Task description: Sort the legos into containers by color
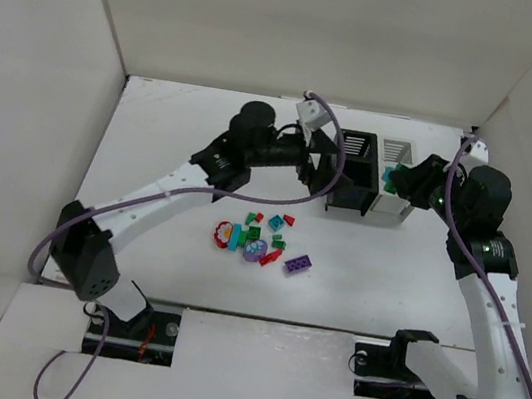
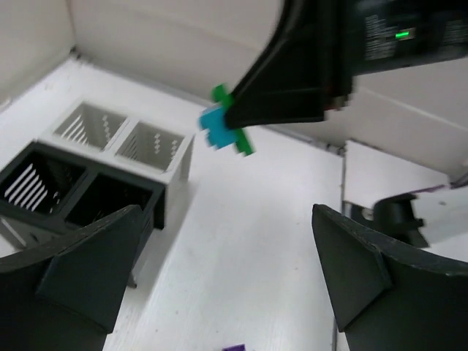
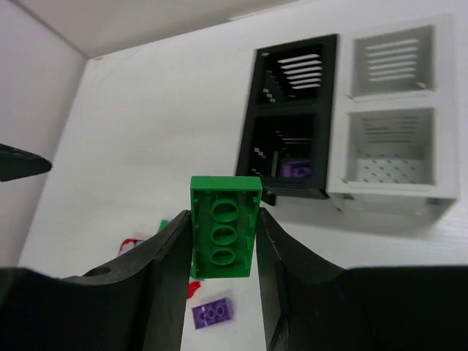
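The black container [image 3: 289,111] and the white container [image 3: 391,102] stand joined side by side on the tabletop [image 1: 173,144], each split into two slatted compartments. A purple brick [image 3: 296,170] lies in the black container's compartment nearer the right wrist camera. The perforated floor of the white container shows.

The right tool [image 3: 224,216] is clamped on a green brick [image 3: 224,248], underside toward its camera, held off the tabletop close to the white container. From the left wrist a teal piece [image 2: 214,131] shows against that green brick.

The left tool [image 2: 227,212] is spread wide with nothing between its fingers, just beside the black container.

The remaining legos [image 1: 259,241] lie loose on the tabletop, in front of the containers.

Small white print [image 2: 380,29] on the right tool's housing is too blurred to read; a green light [image 2: 402,34] glows beside it.
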Action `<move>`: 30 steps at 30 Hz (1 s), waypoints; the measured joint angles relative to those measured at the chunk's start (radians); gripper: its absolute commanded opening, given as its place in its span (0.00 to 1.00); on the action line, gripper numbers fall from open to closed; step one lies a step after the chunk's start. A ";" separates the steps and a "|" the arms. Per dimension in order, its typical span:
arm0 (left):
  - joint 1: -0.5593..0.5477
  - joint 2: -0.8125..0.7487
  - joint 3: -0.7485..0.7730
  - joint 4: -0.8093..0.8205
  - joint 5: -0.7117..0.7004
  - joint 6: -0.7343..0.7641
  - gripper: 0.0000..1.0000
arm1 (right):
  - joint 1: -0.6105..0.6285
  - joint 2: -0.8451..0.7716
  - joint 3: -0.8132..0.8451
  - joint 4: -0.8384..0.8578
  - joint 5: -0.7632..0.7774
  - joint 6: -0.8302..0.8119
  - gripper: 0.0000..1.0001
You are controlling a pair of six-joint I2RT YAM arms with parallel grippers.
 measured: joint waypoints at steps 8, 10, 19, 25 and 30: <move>0.010 -0.198 -0.214 0.216 0.157 -0.082 1.00 | -0.006 -0.042 -0.106 0.244 -0.365 0.055 0.29; 0.010 -0.196 -0.251 0.234 0.169 -0.108 1.00 | -0.006 -0.042 -0.132 0.308 -0.446 0.089 0.29; 0.020 -0.197 -0.348 0.344 0.191 -0.210 1.00 | -0.006 -0.052 -0.200 0.551 -0.667 0.230 0.29; 0.049 -0.197 -0.359 0.457 0.241 -0.262 0.94 | 0.008 -0.018 -0.201 0.624 -0.760 0.264 0.29; 0.051 -0.177 -0.345 0.471 0.281 -0.263 0.86 | 0.070 0.027 -0.200 0.630 -0.771 0.264 0.28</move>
